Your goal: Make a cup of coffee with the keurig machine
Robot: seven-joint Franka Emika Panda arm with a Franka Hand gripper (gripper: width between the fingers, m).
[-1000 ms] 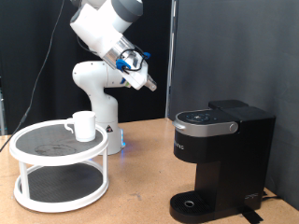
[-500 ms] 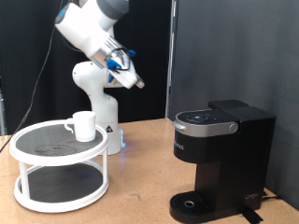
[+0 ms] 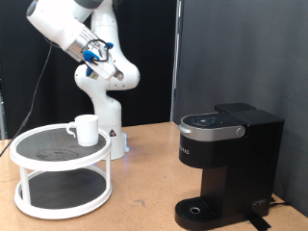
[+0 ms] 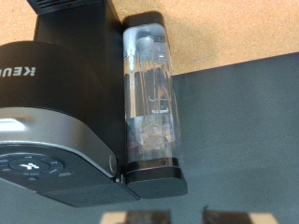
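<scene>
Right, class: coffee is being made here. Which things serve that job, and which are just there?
Job:
plain white ceramic mug
boxy matte black Keurig machine
gripper, raised above the mug

Just there:
white two-tier round stand bearing the mug
wooden table

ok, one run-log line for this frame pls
gripper: raised above cup, holds nothing visible | cup: on top tier of white rack | keurig machine: lid shut, drip base bare | water tank: attached
</scene>
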